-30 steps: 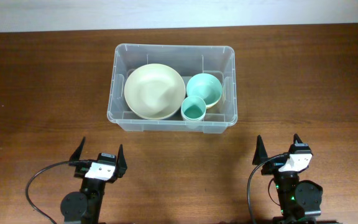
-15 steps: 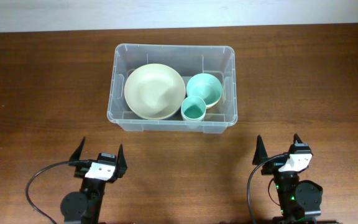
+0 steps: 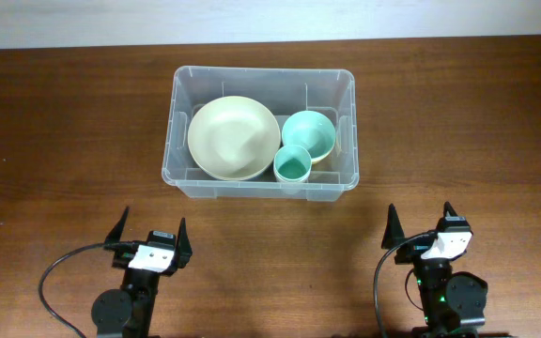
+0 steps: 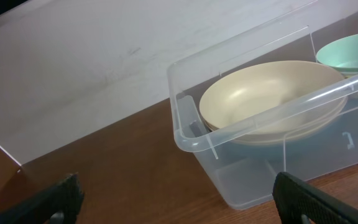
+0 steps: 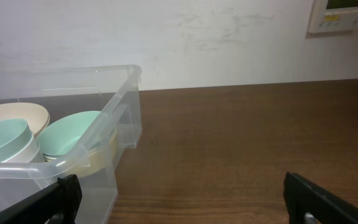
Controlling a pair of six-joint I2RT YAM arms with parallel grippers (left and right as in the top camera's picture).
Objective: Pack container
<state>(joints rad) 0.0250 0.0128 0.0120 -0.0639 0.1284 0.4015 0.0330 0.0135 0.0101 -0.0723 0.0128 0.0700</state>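
The left fingers [image 3: 120, 229] and right fingers [image 3: 389, 229] both stand spread wide and grasp nothing, well above the near edge of the brown surface [image 3: 64, 122], well apart from each other and from everything else. Farther off, roughly midway between them, the container [image 3: 261, 189] sits upright on the surface with a long side facing the arms. Inside it, a teal cup [image 3: 292, 166] stands against the near wall right of middle, a large cream bowl [image 3: 233, 138] fills the left part, and a teal bowl [image 3: 308, 132] lies at the right, just behind the cup.
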